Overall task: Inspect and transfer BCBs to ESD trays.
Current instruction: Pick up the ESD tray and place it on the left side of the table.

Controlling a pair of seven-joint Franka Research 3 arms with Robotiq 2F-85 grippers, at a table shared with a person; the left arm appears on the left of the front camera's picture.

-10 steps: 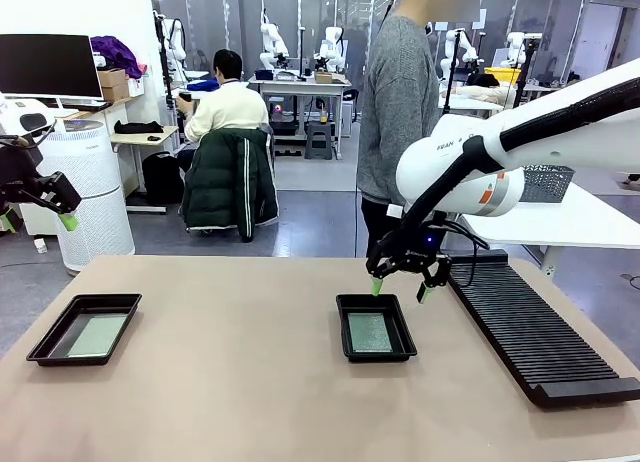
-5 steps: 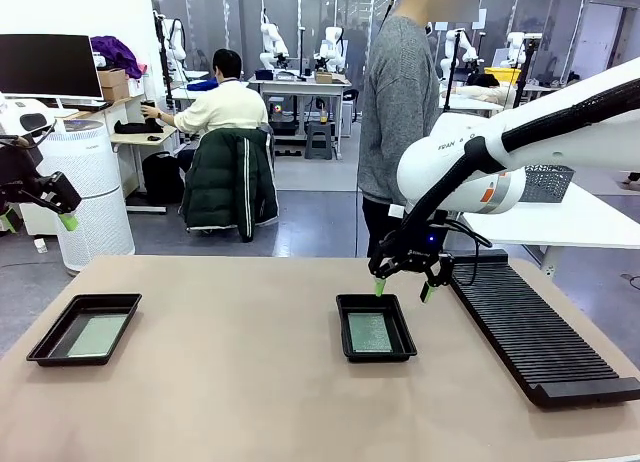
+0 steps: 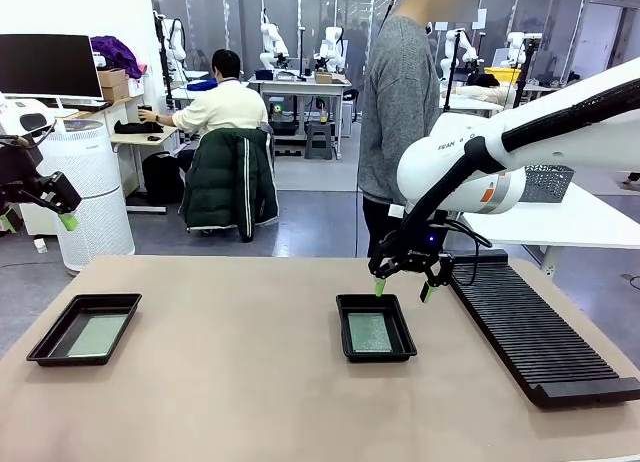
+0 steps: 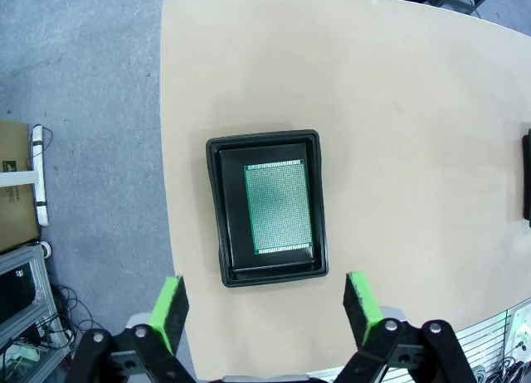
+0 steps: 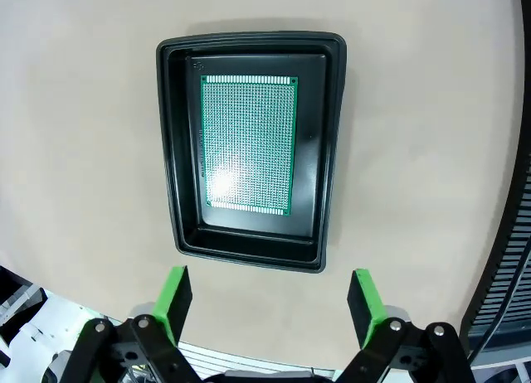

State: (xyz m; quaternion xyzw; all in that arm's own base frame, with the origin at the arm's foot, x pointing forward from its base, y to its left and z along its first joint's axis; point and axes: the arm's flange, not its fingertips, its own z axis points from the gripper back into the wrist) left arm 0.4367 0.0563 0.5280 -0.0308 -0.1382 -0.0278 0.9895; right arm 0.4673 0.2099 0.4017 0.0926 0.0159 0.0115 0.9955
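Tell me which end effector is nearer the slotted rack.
Right. The right end effector hangs open beside the slotted rack's far end; the left end effector, also open, sits off the table's opposite side.

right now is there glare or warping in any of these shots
Right wrist view: a bright glare patch on the board in its tray. Left wrist view: wide-angle bend in the table edge; board evenly lit. Front view: sharp, soft shadows.

White arm [image 3: 470,172], apparently orange-marked.
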